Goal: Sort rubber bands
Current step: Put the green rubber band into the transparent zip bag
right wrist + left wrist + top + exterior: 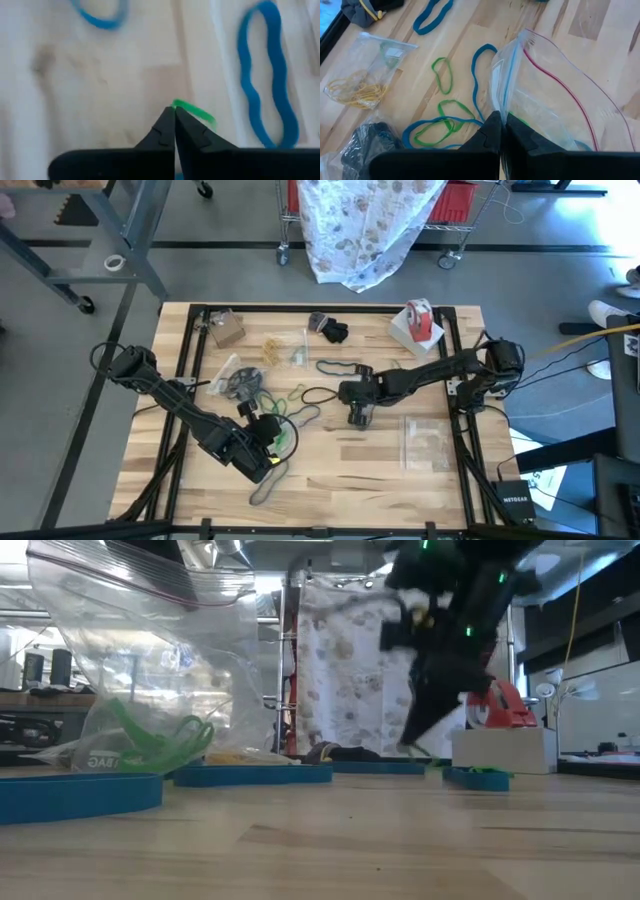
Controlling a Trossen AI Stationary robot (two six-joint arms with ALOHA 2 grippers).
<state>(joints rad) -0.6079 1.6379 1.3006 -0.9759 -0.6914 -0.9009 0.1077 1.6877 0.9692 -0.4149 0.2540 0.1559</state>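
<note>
Our right pincer point(174, 111) is pinched on a green rubber band point(196, 112) mid-bench point(330, 480), blue rubber bands point(267, 75) beside it. Our left pincer point(501, 120) grips a clear bag point(555, 95); a tape roll point(420, 320) sits behind.

Overhead, table-level (facing room), two wrist views.

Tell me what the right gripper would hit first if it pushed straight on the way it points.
The right gripper, shut on a green rubber band, would probably meet the bare wooden table next.
</note>
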